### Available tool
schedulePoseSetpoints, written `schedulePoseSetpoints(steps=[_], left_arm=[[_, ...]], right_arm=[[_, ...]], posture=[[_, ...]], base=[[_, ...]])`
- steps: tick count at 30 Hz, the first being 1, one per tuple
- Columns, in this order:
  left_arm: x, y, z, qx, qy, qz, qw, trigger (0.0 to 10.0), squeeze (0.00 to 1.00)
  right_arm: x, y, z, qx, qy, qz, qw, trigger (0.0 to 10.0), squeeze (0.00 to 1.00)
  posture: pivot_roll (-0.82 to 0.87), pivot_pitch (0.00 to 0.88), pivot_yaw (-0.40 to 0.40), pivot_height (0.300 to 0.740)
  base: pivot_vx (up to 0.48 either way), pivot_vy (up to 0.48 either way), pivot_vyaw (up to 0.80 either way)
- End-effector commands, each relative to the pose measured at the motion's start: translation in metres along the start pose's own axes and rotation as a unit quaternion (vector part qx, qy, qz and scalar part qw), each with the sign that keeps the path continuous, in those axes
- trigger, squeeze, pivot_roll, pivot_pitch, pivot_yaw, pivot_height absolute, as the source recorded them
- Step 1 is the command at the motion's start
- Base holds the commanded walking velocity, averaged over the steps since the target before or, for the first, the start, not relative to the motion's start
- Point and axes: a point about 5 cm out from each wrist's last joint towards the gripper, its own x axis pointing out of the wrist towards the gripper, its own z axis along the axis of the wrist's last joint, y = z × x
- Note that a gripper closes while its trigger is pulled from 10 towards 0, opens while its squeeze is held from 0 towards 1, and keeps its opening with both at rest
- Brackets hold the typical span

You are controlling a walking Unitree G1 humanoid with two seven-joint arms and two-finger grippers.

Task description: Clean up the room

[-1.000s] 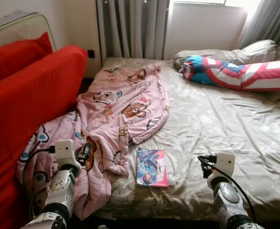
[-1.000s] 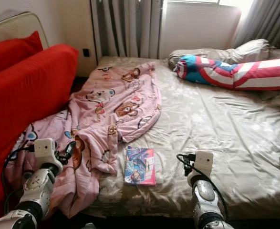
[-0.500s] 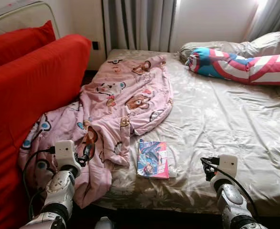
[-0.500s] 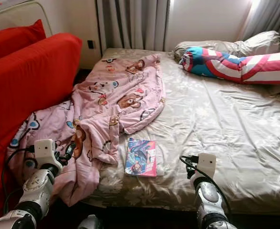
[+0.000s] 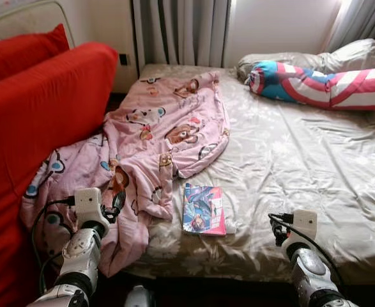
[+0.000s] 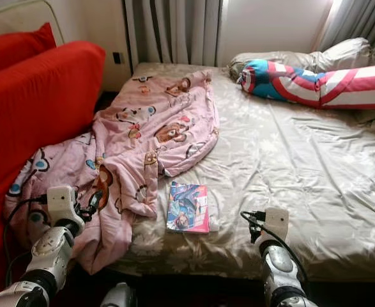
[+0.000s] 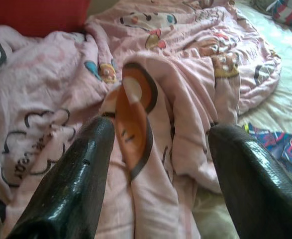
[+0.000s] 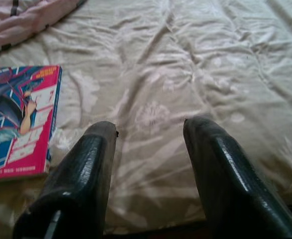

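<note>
Lying near the front edge of the bed (image 5: pixel 289 160), a colourful book (image 5: pixel 203 209) rests just beside the crumpled pink blanket (image 5: pixel 152 147) that spills over the bed's left edge. Both grippers are open and hold nothing — the left gripper (image 7: pixel 158 169) over the blanket, the right gripper (image 8: pixel 148 169) over the bare sheet beside the book.

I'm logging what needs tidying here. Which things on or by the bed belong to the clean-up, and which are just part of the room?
To tidy: pink blanket, rumpled and spilling off the bed's edge; comic book lying on the sheet.

Just there: striped bolster, red cushions, curtains.
</note>
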Motion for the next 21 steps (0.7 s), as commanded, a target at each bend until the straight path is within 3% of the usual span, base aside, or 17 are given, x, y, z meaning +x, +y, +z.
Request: schedulePoseSetpoints(steps=[1, 9, 15, 21], left_arm=[[-0.0014, 0.0002, -0.0032, 0.0, 0.008, 0.0, 1.0, 10.0, 0.0], [-0.0009, 0.0012, -0.0025, 0.001, 0.01, 0.001, 1.0, 10.0, 0.0], [-0.0006, 0.0013, -0.0025, 0.003, 0.012, 0.0, 1.0, 10.0, 0.0], [-0.0005, 0.0014, -0.0028, 0.002, 0.015, -0.001, 1.0, 10.0, 0.0]], right_arm=[[-0.0012, -0.0024, -0.0025, 0.002, 0.002, -0.005, 1.0, 10.0, 0.0], [-0.0017, -0.0042, -0.0028, 0.007, 0.001, -0.005, 1.0, 10.0, 0.0], [-0.0026, -0.0071, -0.0043, -0.017, 0.007, -0.003, 1.0, 10.0, 0.0], [-0.0011, 0.0008, -0.0016, -0.012, -0.003, 0.011, 1.0, 10.0, 0.0]], posture=[[-0.03, 0.0, -0.048, 0.616], [-0.03, 0.01, -0.047, 0.616], [-0.03, 0.014, -0.044, 0.616], [-0.03, 0.02, -0.042, 0.616]], base=[[0.0, 0.0, 0.0], [0.0, 0.0, 0.0], [0.0, 0.0, 0.0], [0.0, 0.0, 0.8]])
